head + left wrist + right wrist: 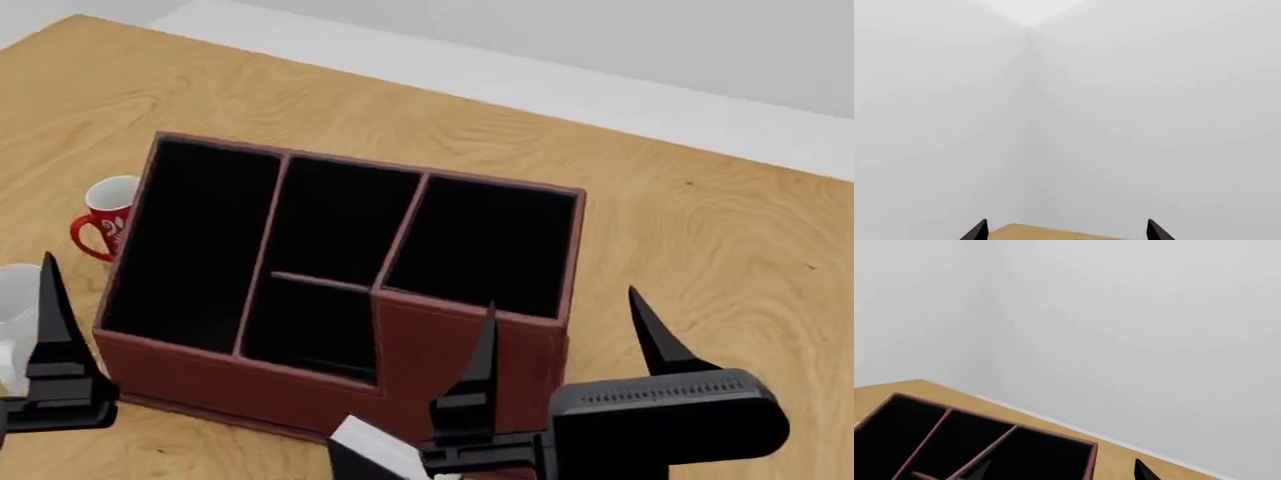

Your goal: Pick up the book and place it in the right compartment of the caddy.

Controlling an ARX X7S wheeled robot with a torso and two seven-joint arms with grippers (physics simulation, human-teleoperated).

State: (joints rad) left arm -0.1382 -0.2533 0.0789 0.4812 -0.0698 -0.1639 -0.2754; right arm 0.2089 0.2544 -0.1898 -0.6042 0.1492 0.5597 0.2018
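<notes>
book (378, 447) cut off at head view's edge

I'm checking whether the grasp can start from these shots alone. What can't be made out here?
- The book: head view shows only a white corner, cut by the bottom edge and covered by the right pincer.
- The red mug: partly behind the caddy.
- Left pincer: left wrist view shows only fingertips and blank wall.
- Caddy's near side: cut off in right wrist view.

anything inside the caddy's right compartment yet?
No: the right compartment of the caddy shows only black lining. Its near floor is hidden by the front wall. The book sits outside, by the right gripper.
</notes>
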